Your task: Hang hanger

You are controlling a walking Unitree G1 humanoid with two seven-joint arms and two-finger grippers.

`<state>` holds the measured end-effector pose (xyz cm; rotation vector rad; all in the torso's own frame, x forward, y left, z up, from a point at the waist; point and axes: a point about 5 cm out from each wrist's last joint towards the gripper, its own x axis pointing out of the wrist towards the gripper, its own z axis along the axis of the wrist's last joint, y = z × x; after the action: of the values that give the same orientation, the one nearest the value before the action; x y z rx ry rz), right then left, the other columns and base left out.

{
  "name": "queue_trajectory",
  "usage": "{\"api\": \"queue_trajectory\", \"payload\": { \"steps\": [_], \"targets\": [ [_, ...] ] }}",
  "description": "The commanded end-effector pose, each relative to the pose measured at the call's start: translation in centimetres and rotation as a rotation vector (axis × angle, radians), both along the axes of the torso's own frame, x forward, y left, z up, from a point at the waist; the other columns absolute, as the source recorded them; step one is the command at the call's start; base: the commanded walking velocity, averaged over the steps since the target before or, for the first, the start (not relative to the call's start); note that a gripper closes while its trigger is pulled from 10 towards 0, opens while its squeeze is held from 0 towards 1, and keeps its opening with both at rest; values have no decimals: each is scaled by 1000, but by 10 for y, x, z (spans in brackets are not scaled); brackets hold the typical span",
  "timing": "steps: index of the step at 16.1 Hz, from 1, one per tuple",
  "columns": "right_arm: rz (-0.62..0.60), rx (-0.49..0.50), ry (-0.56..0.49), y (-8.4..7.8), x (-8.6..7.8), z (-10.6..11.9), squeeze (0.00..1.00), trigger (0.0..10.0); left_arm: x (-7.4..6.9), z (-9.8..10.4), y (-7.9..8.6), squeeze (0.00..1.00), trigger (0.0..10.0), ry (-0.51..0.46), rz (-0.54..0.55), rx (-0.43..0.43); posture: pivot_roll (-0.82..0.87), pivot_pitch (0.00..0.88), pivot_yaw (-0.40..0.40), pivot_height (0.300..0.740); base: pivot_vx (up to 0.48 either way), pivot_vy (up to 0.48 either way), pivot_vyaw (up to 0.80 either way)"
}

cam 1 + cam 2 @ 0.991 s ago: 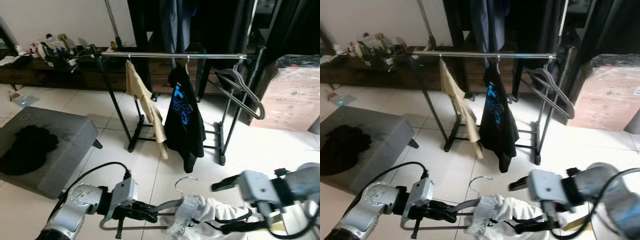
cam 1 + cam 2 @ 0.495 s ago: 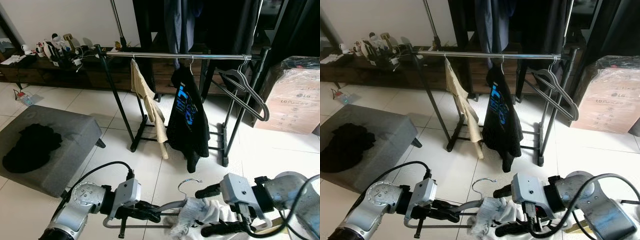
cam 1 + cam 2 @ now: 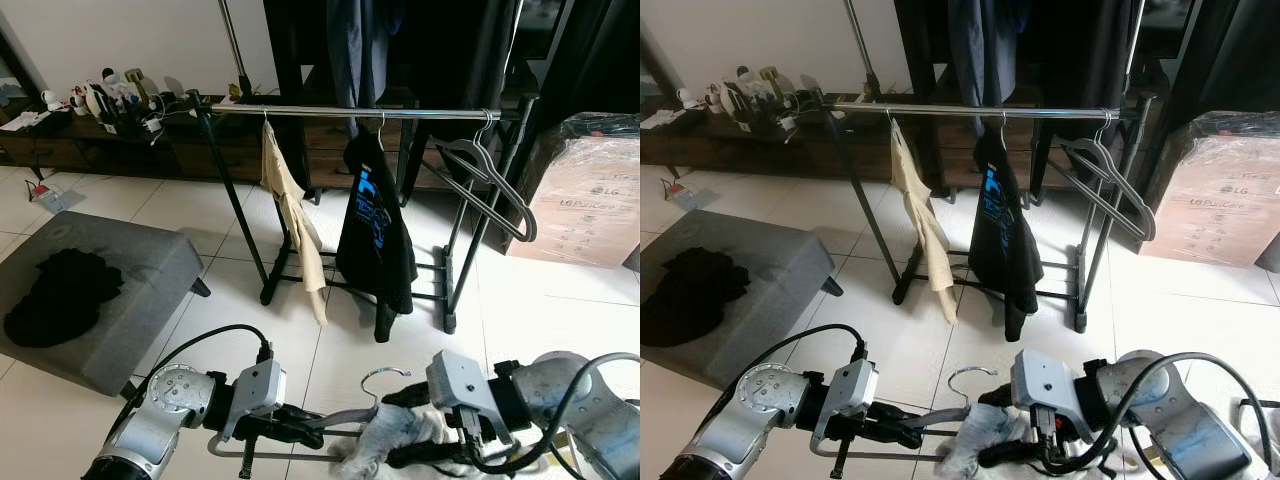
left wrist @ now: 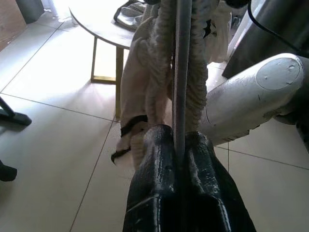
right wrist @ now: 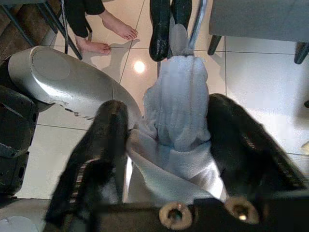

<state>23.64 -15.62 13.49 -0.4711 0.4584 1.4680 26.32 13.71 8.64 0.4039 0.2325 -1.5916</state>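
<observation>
White floor tiles run up to a clothes rail (image 3: 370,112) with shirts on it, well beyond and above both hands. Low down, the left hand (image 3: 305,430) is clamped on one end of the hanger (image 3: 345,415), which lies roughly level across the robot with its hook (image 3: 383,378) pointing up. The right hand (image 5: 166,140) looks spread around the white garment (image 3: 400,435) bunched on it.

White garment (image 3: 400,440): lower part cut off by frame edge. It covers the hanger (image 3: 345,415) beyond the neck; only the hook and one side show. Right claw (image 3: 420,428): fingertips on either side of the cloth. Clutter on the far shelf (image 3: 110,95): too small to identify. Person's bare feet (image 5: 108,38): legs cut off.
</observation>
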Motion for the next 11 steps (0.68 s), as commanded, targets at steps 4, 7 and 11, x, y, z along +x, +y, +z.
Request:
{"api": "queue_trajectory", "payload": {
  "steps": [4,7,11],
  "targets": [
    [16,1,21,6,-2,-4,0,0,1,2,-4,0,10000,-22,-17,-11,-196,122,92,740,0,0,0],
    [21,-19,33,6,-3,-10,0,0,1,2,-5,0,10000,-25,-15,-14,-191,125,89,740,0,0,0],
    [24,-32,43,8,-4,-15,0,0,1,3,-6,0,10000,-31,-10,-19,-189,130,89,740,0,0,0]
  ]
}}
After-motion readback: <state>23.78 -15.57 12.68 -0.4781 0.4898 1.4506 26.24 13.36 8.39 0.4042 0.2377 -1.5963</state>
